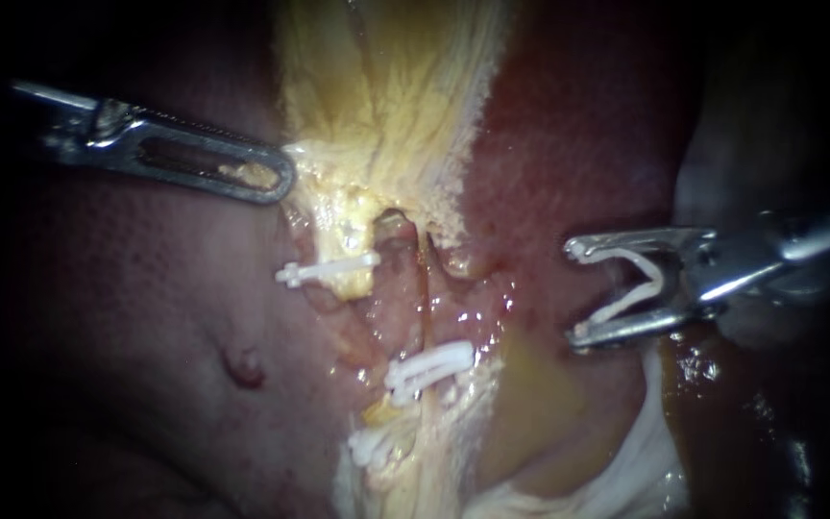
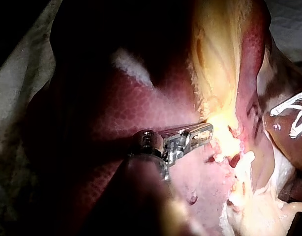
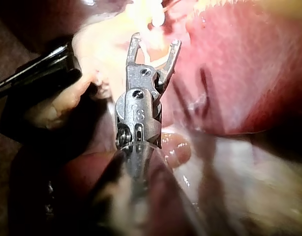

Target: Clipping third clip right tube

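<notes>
Though it looks soft, tube: likely slippery, easily torn; straddle its bare stretch.
Right instrument: jaws wide, holding open clip.
Left instrument: jaws pinching yellow tissue.

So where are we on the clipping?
Done: upper white plastic clip, middle clip and lower clip sit closed on the tubes. In hand: the right instrument carries an open white V-shaped clip, apart from them. Left: set it across a tube and close it.
</notes>
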Tool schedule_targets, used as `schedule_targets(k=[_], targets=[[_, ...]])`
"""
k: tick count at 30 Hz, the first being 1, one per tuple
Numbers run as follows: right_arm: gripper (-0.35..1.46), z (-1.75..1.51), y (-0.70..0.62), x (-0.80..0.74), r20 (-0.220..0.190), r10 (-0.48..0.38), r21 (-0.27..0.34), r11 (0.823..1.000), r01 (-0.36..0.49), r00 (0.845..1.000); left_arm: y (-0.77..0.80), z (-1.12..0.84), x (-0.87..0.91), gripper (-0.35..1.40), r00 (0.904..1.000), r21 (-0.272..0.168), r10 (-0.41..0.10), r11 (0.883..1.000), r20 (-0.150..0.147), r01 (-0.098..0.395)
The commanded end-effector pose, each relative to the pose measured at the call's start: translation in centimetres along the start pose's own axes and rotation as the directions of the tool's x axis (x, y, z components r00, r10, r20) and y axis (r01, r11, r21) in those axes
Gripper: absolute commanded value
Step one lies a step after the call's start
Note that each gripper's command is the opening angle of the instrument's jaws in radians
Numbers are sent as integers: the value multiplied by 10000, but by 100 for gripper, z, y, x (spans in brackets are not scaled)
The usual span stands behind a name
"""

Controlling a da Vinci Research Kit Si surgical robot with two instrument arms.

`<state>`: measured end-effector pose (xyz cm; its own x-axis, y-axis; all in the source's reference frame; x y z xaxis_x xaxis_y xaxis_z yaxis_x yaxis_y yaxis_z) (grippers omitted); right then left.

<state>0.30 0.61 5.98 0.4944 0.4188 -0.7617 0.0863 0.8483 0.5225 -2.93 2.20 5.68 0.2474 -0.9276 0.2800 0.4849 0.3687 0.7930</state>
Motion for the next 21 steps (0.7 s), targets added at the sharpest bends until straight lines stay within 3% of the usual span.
schedule_targets(k=[1, 8, 21], targets=[[50, 7, 1, 2, -149, 166, 34, 9999, -166, 9998, 0, 0, 0, -35, 10000, -6, 0, 10000, 2, 0], [49, 48, 13, 8, -484, 854, 116, 9963, -849, 9952, -2, 0, 0, -35, 10000, -15, -6, 10000, 8, 6], [49, 100, 52, -13, -679, 1644, 152, 9864, -1638, 9840, -5, 0, 1, -35, 10000, -30, -16, 10000, 18, 16]])
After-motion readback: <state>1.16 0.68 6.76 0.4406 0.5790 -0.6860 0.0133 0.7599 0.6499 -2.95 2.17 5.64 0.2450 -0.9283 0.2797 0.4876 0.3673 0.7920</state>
